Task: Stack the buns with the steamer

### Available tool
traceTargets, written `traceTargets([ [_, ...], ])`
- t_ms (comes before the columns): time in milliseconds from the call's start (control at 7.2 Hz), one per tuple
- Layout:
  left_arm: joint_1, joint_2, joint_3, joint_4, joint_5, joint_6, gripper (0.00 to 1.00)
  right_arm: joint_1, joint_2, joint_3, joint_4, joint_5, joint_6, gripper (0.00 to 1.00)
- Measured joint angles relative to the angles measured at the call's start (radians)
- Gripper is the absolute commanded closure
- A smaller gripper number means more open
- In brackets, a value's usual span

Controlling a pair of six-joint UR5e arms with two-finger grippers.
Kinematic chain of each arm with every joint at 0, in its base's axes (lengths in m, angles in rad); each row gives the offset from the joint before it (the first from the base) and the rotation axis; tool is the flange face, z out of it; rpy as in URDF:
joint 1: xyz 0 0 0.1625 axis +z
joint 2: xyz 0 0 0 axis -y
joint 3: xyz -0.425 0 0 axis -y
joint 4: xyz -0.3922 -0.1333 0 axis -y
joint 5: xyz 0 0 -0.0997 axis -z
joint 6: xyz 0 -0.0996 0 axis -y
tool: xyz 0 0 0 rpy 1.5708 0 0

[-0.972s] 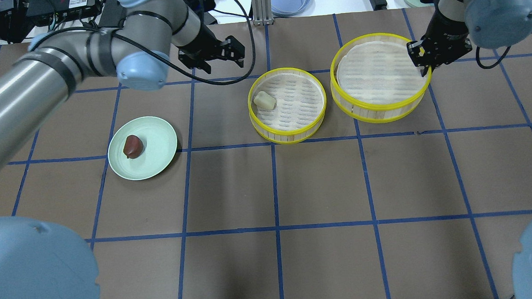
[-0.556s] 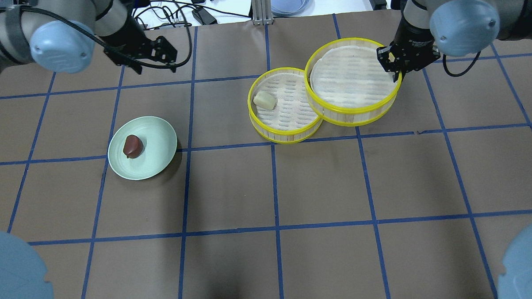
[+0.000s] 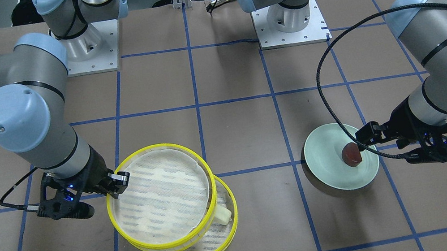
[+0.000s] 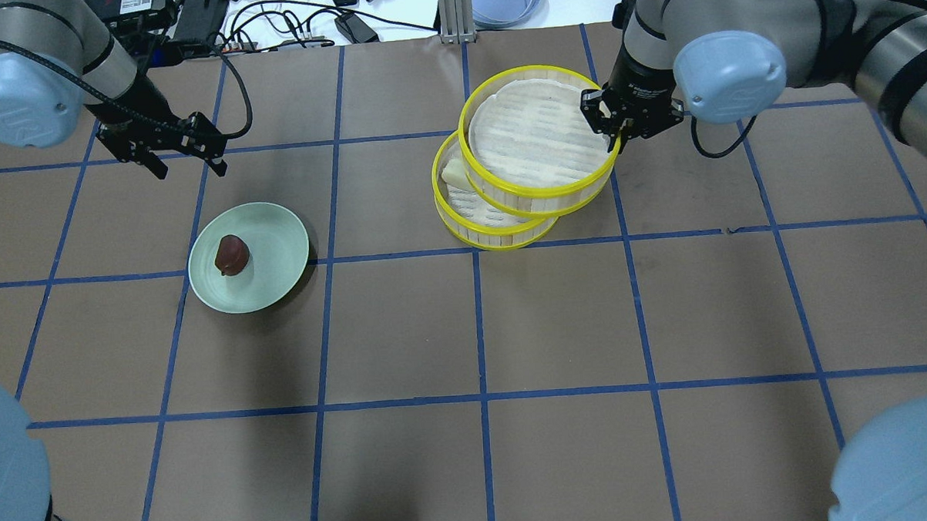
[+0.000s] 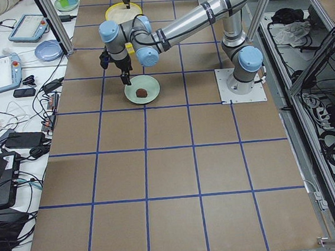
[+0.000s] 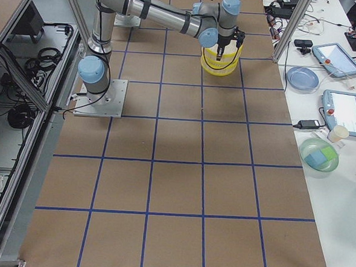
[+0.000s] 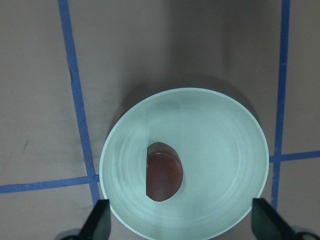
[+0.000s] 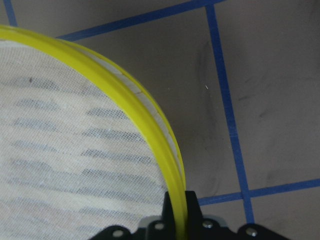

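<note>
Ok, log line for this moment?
right hand: shut on upper tier rim, partly over lower tier | cream bun: in lower tier | left hand: open | brown bun: on plate

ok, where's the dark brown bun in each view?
Front-facing: dark brown bun at lower right.
Overhead: left of centre.
Exterior left: upper middle.
Exterior right: not visible.
Left wrist: low centre.
Right wrist: not in it; only the steamer tier shows.
Landmark: the pale green plate it lies on.
</note>
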Motion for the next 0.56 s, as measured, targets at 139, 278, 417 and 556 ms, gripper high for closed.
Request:
traceTargets([
  [139,0.002,-0.024,-0.023,0.012,-0.001,-0.005,0.0,0.008,0.022,0.004,-0.023,0.003,0.012,1.0],
  [278,0.003,-0.051,-0.036,0.025,-0.003,-0.01,0.0,0.012,0.038,0.007,-0.035,0.005,0.022,1.0],
  [417,0.003,-0.072,-0.051,0.034,-0.011,-0.018,0.0,0.018,0.044,0.01,-0.046,0.005,0.029,1.0],
  [556,0.003,-0.091,-0.07,0.052,-0.015,-0.029,0.08,0.026,0.047,0.011,-0.061,0.005,0.043,1.0],
])
